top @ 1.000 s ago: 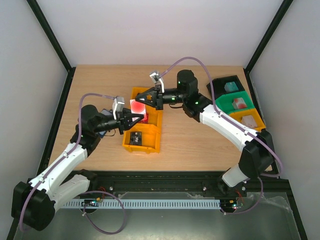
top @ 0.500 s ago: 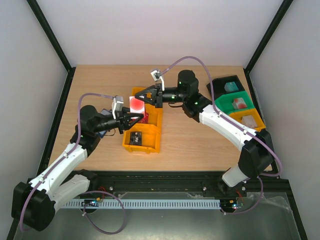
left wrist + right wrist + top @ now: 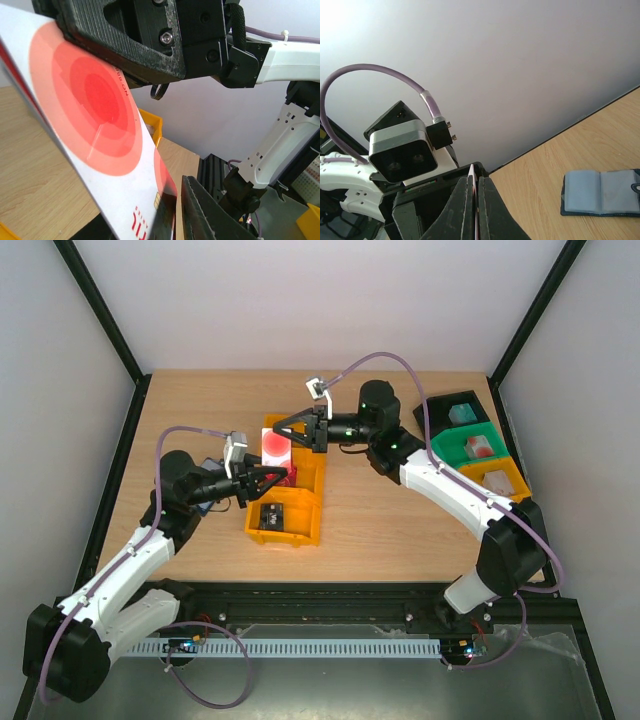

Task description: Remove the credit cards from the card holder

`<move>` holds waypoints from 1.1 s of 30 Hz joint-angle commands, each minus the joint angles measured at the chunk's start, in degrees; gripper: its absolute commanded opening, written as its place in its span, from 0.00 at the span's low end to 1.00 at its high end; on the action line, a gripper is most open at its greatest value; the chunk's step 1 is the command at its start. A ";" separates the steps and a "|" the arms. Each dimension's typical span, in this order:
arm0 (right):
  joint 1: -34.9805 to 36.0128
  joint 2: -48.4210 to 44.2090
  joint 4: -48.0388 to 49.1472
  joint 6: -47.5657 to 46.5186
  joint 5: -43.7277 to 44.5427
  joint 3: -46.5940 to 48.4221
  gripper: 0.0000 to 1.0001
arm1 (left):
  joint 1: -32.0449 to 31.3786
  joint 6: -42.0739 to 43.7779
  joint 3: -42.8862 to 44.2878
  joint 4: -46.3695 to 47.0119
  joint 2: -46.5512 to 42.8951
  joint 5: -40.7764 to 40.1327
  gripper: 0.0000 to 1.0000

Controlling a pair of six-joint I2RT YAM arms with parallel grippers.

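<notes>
A white credit card with red circles hangs over the yellow bin, and my right gripper is shut on its top edge. In the right wrist view that card shows only as a thin edge between the closed fingers of the right gripper. My left gripper sits just below and left of the card, open. In the left wrist view a gap separates its one visible finger from the card. The card holder lies open on the table, lighter blue inside. From above, the card holder is partly hidden behind the left arm.
The yellow three-compartment bin stands mid-table, with a dark card in its near compartment and something red in the middle one. Black, green and yellow bins line the right edge.
My left gripper's jaws have spread off the card. The right gripper has drawn slightly up and back with the card in it.
</notes>
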 commanded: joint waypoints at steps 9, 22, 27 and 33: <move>-1.24 -0.29 4.35 1.14 1.22 -0.68 0.02 | 0.01 1.07 -0.59 2.54 -1.79 2.05 0.02; -2.12 -5.71 -10.82 -19.07 2.63 2.20 0.32 | -0.08 6.40 -0.10 -4.67 -2.18 -3.33 0.02; 0.67 -11.58 -22.85 -48.09 9.59 0.63 0.42 | -1.48 23.24 1.53 -12.75 -3.80 -12.29 0.02; 5.70 -18.01 -25.93 -71.02 25.49 -0.58 0.53 | -2.54 46.36 2.76 -17.59 -4.58 -34.10 0.02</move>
